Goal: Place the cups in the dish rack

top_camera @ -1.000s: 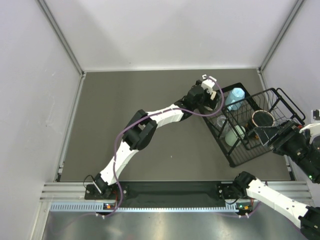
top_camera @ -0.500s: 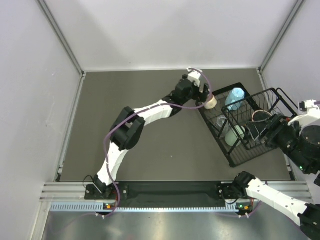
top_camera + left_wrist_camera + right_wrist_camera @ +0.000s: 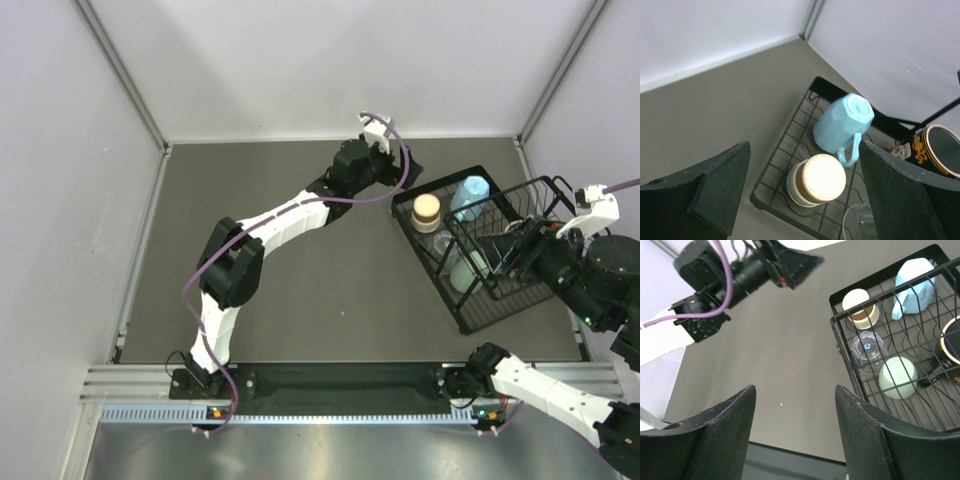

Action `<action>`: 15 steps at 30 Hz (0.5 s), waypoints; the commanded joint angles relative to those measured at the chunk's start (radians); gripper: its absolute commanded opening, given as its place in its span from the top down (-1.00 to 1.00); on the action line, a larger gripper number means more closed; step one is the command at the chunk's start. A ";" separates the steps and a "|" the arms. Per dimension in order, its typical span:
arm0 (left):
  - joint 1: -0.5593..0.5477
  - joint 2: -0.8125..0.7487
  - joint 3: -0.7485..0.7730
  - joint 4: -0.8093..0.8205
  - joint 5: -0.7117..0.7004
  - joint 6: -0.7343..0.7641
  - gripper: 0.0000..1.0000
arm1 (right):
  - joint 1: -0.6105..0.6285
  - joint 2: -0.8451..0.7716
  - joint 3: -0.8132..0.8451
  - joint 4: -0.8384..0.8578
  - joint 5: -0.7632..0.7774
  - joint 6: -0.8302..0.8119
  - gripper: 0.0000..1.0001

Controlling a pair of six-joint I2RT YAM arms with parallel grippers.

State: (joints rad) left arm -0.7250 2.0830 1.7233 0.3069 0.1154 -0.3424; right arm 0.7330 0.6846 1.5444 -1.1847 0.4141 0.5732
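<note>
The left claw [image 3: 805, 192] and right claw [image 3: 795, 432] are hanging released, empty; five cups [image 3: 470, 196] are sitting in the dish rack [image 3: 428, 270], frame's right.

The left arm [image 3: 230, 272] rose from its base at the near edge, bent at a dark elbow, and stretched its white forearm far forward and to the right. Its wrist pointed nearly level, and the left gripper [image 3: 403, 170] hung with both black fingers [image 3: 722, 187] spread wide, holding nothing. The right arm [image 3: 545, 392] ran outward along the near edge to the right, then folded back up so that its wrist pointed left. The right gripper [image 3: 508, 256] was tilted down, its two fingers [image 3: 715, 440] standing well apart and gripping nothing.
</note>
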 commanded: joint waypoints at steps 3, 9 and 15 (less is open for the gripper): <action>-0.013 0.002 0.010 -0.029 -0.036 -0.063 -0.84 | 0.008 -0.011 -0.003 0.027 -0.021 0.007 -0.29; -0.011 -0.014 0.042 -0.092 -0.054 -0.090 -0.85 | 0.009 -0.025 -0.040 0.020 -0.021 0.014 -0.29; -0.011 0.008 0.134 -0.251 -0.056 -0.079 -0.91 | 0.009 0.004 -0.038 0.043 -0.038 -0.010 -0.31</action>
State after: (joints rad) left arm -0.7353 2.0876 1.7538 0.1402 0.0765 -0.4187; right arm 0.7330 0.6666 1.5047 -1.1778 0.3931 0.5774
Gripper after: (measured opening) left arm 0.946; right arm 0.652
